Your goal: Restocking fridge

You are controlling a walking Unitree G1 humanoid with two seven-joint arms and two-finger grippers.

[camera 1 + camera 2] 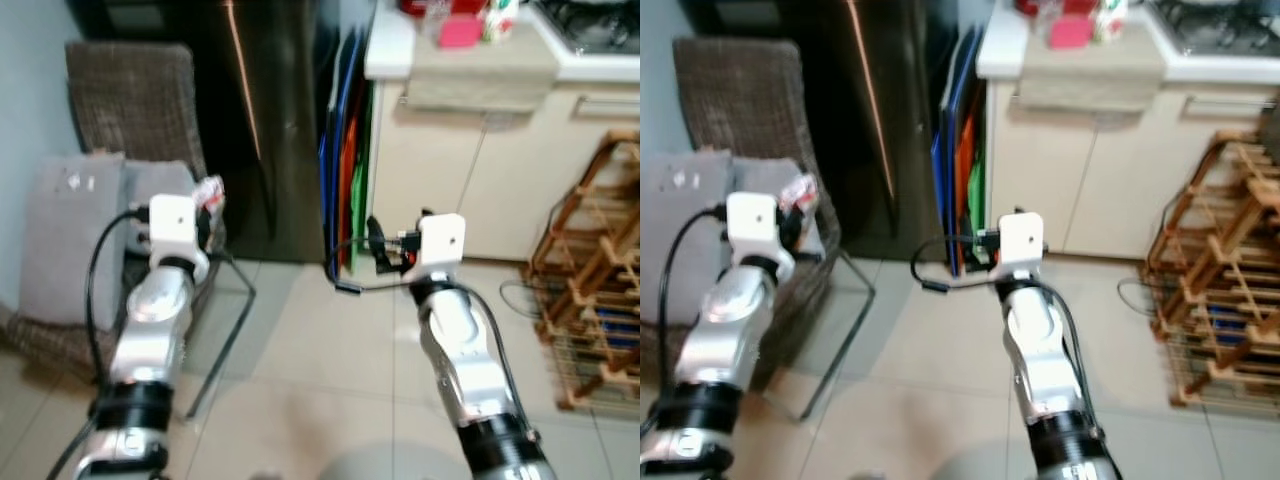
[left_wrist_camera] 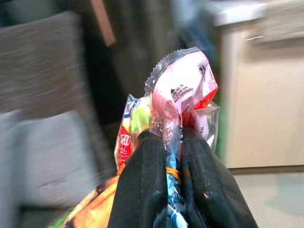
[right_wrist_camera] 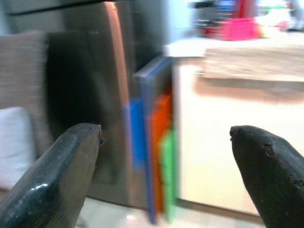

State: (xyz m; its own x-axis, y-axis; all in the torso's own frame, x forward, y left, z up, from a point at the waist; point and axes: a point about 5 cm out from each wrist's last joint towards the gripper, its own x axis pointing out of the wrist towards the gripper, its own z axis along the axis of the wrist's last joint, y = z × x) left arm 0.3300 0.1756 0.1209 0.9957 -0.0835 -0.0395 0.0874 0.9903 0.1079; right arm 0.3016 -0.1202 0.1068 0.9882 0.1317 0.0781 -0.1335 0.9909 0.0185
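Beige floor tiles [image 1: 330, 340] lead to the dark fridge [image 1: 265, 120]. Left gripper [image 2: 173, 142] pinches a crinkled snack packet [image 2: 183, 99] tightly; right gripper [image 3: 166, 137] is spread wide, facing the coloured boards and beige cabinet.

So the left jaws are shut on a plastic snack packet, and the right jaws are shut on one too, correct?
Not quite. The left gripper is shut on the snack packet, but the right gripper holds nothing: in the right wrist view its jaws stand wide apart, facing the coloured boards and beige cabinet.
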